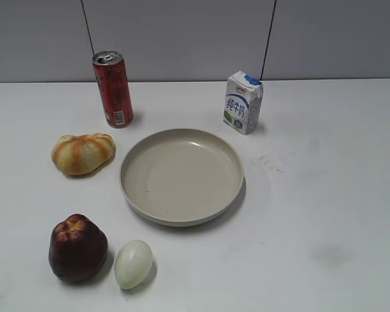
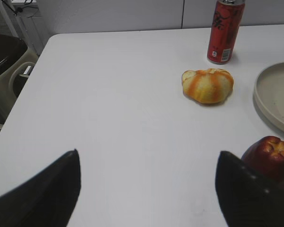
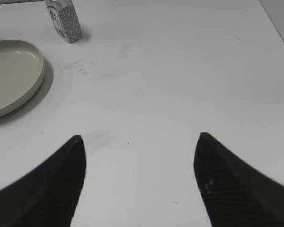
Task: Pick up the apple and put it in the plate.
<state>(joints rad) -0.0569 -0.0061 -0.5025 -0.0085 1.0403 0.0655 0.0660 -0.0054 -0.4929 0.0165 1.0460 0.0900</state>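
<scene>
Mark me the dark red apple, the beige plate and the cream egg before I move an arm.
Dark maroon-red apple (image 1: 77,249): exterior view, middle of its front side.
Large round beige plate (image 1: 182,174): exterior view, bare middle of its floor.
Pale cream egg (image 1: 133,263): exterior view, middle of its shell.

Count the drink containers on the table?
2. A red can stands at the back left, behind the bread roll. A small milk carton stands at the back right, behind the plate. Nothing seems hidden.
</scene>
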